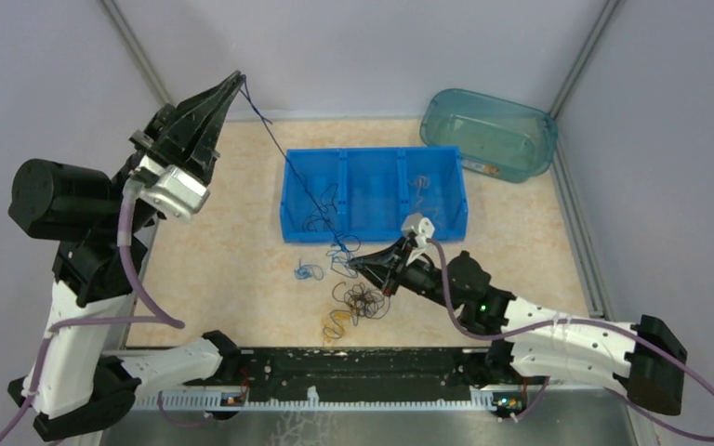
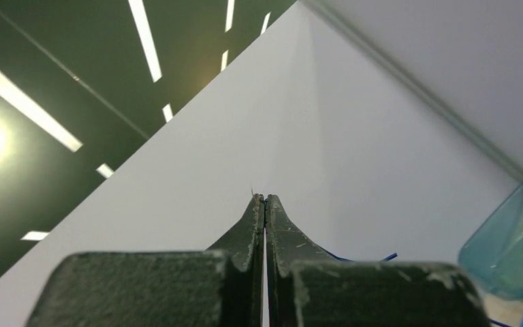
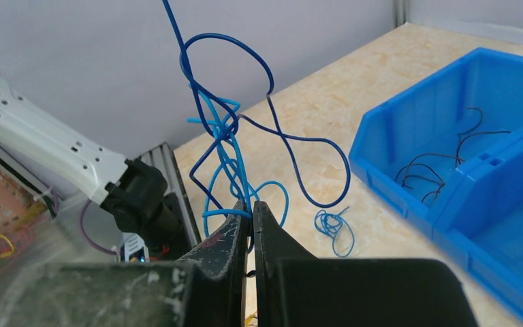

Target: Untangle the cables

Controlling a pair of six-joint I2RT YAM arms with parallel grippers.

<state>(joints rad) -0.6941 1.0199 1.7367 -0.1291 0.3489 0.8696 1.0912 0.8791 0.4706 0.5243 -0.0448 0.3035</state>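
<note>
Left pincer clenched on dark blue cable by wall — right pincer clenched on pale blue cable near bin rim

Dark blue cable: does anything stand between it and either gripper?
Nothing visible does. The left gripper is shut on the upper end of the dark blue cable, held high. The right gripper is shut on the light blue cable tangled with it, low down in front of the bin.
</note>
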